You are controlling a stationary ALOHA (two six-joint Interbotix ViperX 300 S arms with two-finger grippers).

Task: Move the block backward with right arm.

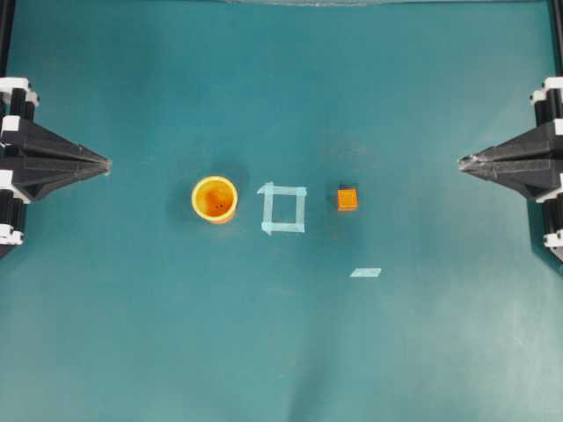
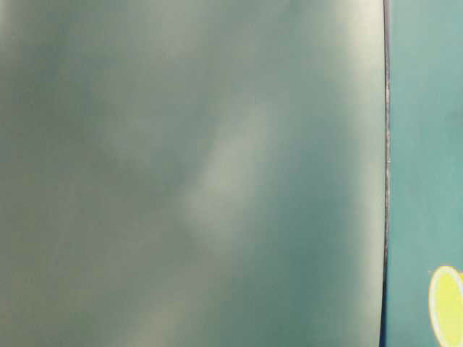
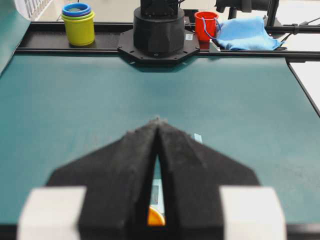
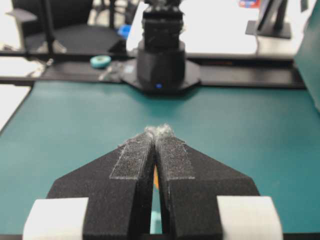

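**Both arms parked, block untouched**

Counting 1 block (image 1: 347,200) sitting right of center, 1 cup (image 1: 215,199) left of center, 1 tape square (image 1: 283,209) btwn them, 1 tape strip (image 1: 366,272) lower right. No readable writing. Left gripper (image 1: 105,163) and right gripper (image 1: 464,163) are pointing inward at mid-edges, fingers together.

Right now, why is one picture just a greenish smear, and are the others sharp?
Table-level view: washed-out blur, only the cup edge shows. Overhead view: crisp, block casting a soft shadow. Wrist views: the left near claw is soft, the background sharper; the right is the reverse.
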